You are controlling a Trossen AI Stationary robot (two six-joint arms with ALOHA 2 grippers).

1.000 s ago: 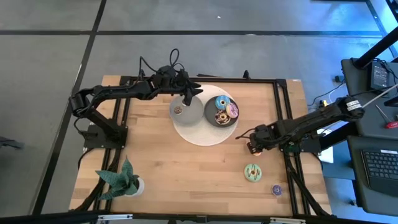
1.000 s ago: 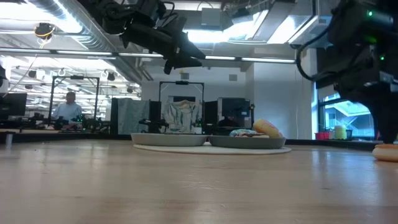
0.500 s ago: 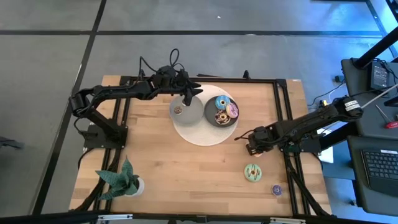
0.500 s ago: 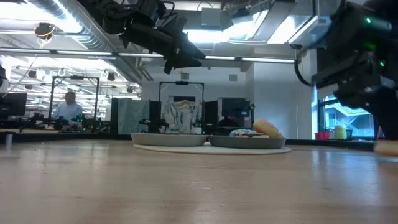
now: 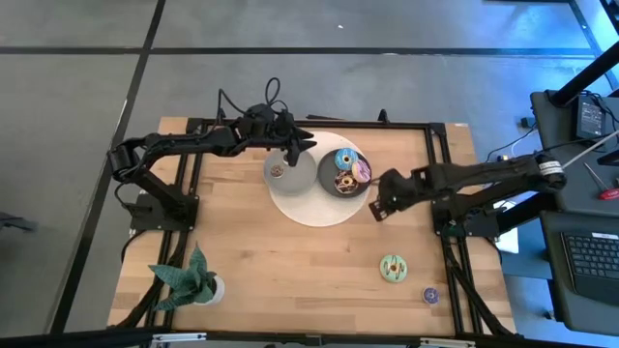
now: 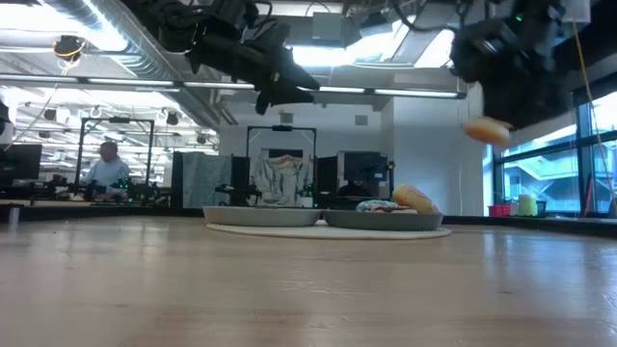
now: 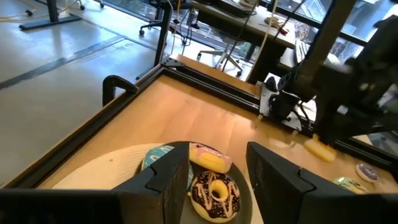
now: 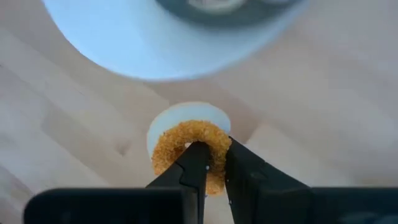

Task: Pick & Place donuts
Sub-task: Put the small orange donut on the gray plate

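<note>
My right gripper is shut on a tan ring donut, held in the air beside the white round mat; the donut also shows in the low view. My left gripper is open and empty, hovering above the left grey plate, which holds one small donut. The right grey plate holds a blue, a brown and a pink donut. A green donut and a purple donut lie flat on the table at the near right. My right gripper pinches the ring's wall on the side nearest the gripper, one finger in the donut's hole and one outside. The fingers come from above, pointing down. The donut is lifted clear of the table and hangs about level below them.
A green potted plant stands at the table's near left corner. Black rails frame the table's edges. Bare wood lies between the mat and the near edge. A person sits far off in the room.
My right gripper has risen and gone toward the table's far edge and left, toward the plates, carrying the tan donut. The donut, low at the table a second ago, is now lifted well clear.
</note>
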